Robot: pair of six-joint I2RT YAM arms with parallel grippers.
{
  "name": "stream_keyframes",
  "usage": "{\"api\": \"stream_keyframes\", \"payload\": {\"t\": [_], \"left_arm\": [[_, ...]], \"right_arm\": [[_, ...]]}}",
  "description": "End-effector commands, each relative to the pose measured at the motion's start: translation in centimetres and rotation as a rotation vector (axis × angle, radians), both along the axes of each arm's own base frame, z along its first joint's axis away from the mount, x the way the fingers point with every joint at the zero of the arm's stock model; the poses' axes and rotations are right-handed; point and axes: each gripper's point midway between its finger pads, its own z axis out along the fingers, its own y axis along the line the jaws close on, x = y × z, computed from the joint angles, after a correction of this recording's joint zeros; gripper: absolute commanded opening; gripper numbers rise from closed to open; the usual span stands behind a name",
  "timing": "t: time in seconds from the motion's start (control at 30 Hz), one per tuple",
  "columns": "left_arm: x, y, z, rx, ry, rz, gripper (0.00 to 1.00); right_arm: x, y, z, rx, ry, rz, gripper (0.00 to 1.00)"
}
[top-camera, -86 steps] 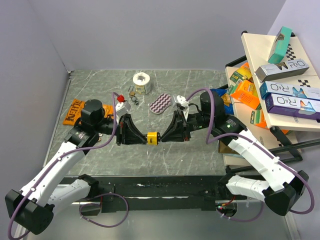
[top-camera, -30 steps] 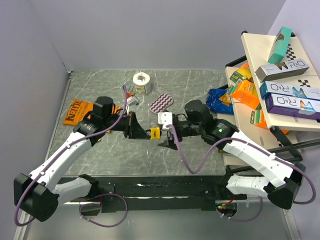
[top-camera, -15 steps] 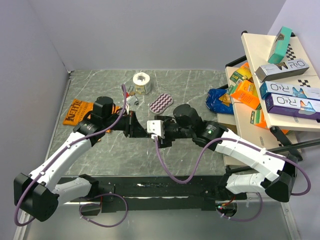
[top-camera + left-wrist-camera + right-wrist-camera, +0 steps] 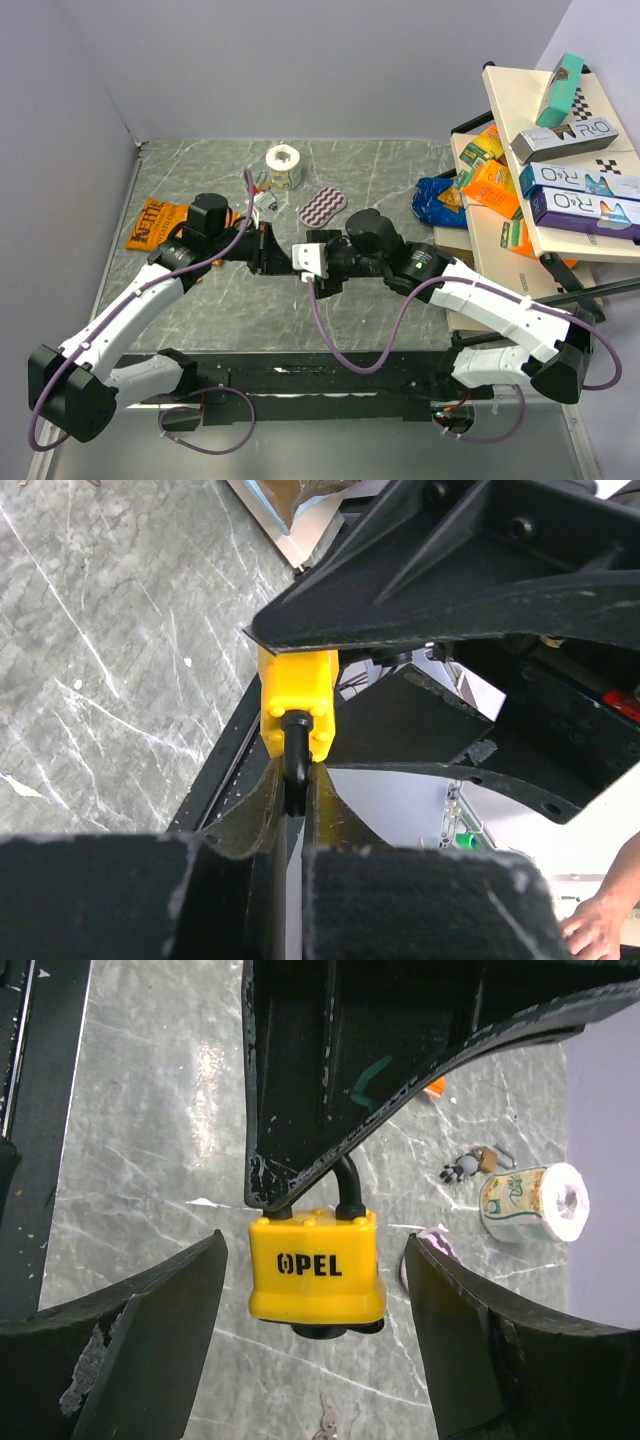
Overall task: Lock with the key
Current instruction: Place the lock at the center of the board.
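A yellow padlock (image 4: 317, 1275) marked OPEL hangs above the table by its black shackle (image 4: 295, 760). My left gripper (image 4: 293, 780) is shut on that shackle and holds the lock in the air. My right gripper (image 4: 315, 1250) is open, with one finger on each side of the lock's body and a gap to both. A black stub (image 4: 335, 1328) sticks out under the body. A small brown mark shows on the table beneath. In the top view the two grippers (image 4: 290, 260) meet at the table's middle, and the right wrist's white camera hides the lock.
A paper roll (image 4: 284, 164) stands at the back, with a key ring and small figure (image 4: 470, 1165) beside it and a purple striped pad (image 4: 322, 208) nearby. An orange snack bag (image 4: 150, 222) lies at the left. A blue bag (image 4: 437, 200) and a rack of boxes (image 4: 560, 150) fill the right.
My right arm has swung left until its open fingers straddle the padlock. The left gripper has moved the lock a little.
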Motion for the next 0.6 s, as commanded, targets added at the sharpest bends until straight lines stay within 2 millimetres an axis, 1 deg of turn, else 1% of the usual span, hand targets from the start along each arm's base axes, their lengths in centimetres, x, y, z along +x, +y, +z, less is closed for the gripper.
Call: {"api": "stream_keyframes", "payload": {"t": [0.0,0.1,0.17,0.2,0.23,0.37,0.4,0.47,0.53,0.57], "left_arm": [[0.3,-0.4,1.1,-0.024,-0.038,0.001,0.01],[0.4,-0.3,0.9,-0.02,-0.041,0.012,0.01],[0.4,-0.2,0.8,-0.015,-0.04,0.017,0.01],[0.5,-0.2,0.8,-0.014,-0.043,0.019,0.01],[0.5,-0.2,0.8,-0.012,-0.046,0.023,0.01],[0.7,-0.1,0.5,-0.003,-0.049,0.032,0.01],[0.7,-0.2,0.6,-0.004,-0.05,0.032,0.01],[0.7,-0.2,0.6,-0.007,-0.048,0.03,0.01],[0.7,-0.2,0.7,-0.011,-0.047,0.027,0.05],[0.7,-0.2,0.7,-0.013,-0.051,0.027,0.13]], "right_arm": [[0.2,0.9,2.6,0.054,-0.074,0.023,0.79],[0.1,0.9,2.3,0.042,-0.082,0.028,0.75],[0.1,0.8,2.1,0.033,-0.09,0.032,0.7],[-0.1,0.8,1.9,0.025,-0.088,0.035,0.67],[-0.1,0.8,1.8,0.02,-0.089,0.035,0.61],[-0.2,0.7,1.5,0.014,-0.093,0.038,0.49],[-0.2,0.7,1.4,0.011,-0.092,0.037,0.42],[0.0,0.6,1.4,0.009,-0.095,0.031,0.37],[0.1,0.6,1.2,0.003,-0.098,0.022,0.29],[0.3,0.5,1.2,0.006,-0.103,0.01,0.24]]}}
